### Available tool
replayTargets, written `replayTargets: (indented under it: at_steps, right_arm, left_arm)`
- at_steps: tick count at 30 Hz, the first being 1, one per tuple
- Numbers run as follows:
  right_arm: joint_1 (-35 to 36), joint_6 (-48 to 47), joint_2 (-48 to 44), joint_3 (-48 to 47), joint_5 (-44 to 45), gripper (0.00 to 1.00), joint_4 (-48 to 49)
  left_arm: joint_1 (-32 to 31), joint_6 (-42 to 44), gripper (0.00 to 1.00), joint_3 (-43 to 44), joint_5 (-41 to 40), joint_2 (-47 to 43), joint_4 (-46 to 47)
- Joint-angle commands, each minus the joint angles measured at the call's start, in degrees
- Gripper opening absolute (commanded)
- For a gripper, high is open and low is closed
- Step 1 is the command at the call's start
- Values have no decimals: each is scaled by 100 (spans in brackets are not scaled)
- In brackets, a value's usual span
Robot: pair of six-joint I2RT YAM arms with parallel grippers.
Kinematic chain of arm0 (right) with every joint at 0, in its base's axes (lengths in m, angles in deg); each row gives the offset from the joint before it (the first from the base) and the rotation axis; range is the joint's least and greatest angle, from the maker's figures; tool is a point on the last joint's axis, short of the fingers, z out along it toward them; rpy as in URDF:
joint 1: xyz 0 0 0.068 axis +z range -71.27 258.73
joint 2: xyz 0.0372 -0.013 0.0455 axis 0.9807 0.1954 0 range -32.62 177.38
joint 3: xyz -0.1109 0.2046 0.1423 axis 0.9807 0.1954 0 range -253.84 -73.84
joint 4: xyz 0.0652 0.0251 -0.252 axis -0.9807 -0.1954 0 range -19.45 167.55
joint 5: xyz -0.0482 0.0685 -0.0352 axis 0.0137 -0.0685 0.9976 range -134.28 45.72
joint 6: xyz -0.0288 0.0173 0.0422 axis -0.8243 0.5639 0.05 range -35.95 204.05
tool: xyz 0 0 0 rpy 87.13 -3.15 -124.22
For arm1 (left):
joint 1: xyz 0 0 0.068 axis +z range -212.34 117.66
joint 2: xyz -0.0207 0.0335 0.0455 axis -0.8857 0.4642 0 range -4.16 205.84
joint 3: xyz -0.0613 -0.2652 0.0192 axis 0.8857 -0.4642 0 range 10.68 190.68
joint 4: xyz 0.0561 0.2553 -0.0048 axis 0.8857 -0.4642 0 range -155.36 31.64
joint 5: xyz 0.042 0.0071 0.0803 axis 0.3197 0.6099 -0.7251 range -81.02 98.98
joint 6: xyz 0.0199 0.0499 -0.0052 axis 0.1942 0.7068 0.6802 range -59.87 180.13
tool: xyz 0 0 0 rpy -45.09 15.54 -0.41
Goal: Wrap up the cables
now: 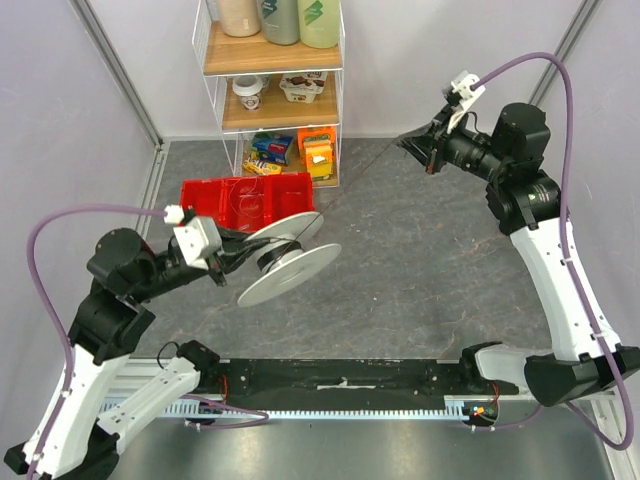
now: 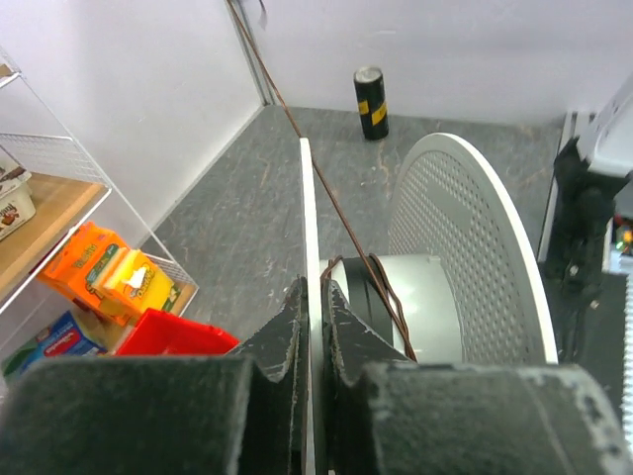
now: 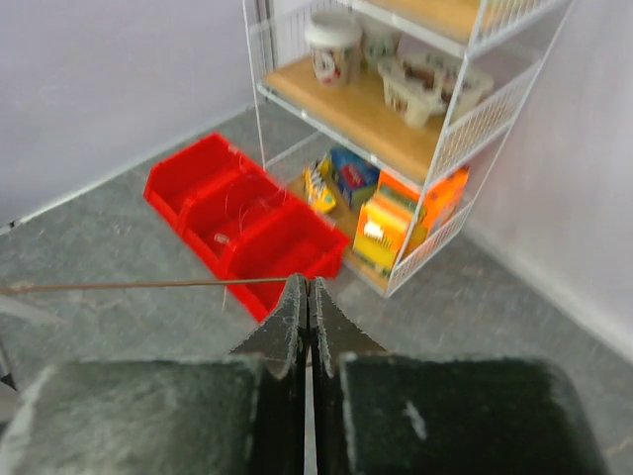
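A thin brown cable (image 1: pixel 362 180) runs taut from my right gripper (image 1: pixel 403 142) down to the white spool (image 1: pixel 285 258). My left gripper (image 1: pixel 243 254) is shut on the spool's far flange and holds the spool above the table. A few turns of cable (image 2: pixel 381 287) lie on the spool's hub, and the strand leads off up and away (image 2: pixel 287 114). My right gripper (image 3: pixel 306 285) is shut on the cable (image 3: pixel 138 285), which stretches left from its fingertips.
A red bin (image 1: pixel 245 203) sits behind the spool. A white wire shelf (image 1: pixel 272 85) with food packs stands at the back. A black and yellow can (image 2: pixel 371 102) stands by the right wall. A black strip (image 1: pixel 340 380) lies at the near edge.
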Motion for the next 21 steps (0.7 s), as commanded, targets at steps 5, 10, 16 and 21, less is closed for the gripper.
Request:
replayTargets:
  at_steps: [5, 10, 16, 21]
  right_arm:
    - [-1339, 323, -172, 1546, -1068, 0, 1496]
    - [-1321, 947, -286, 2522, -1466, 0, 2288]
    - [-1225, 956, -637, 3445, -1387, 0, 2429]
    - [-673, 992, -1287, 4043, -1185, 0, 2490]
  left_arm:
    - [358, -2596, 2, 1208, 530, 675, 480]
    - [858, -4363, 2, 1498, 838, 1291, 1815]
    - [1299, -5542, 2, 2174, 67, 2126, 2774]
    - [1369, -6052, 2, 2641, -1452, 2566, 2767]
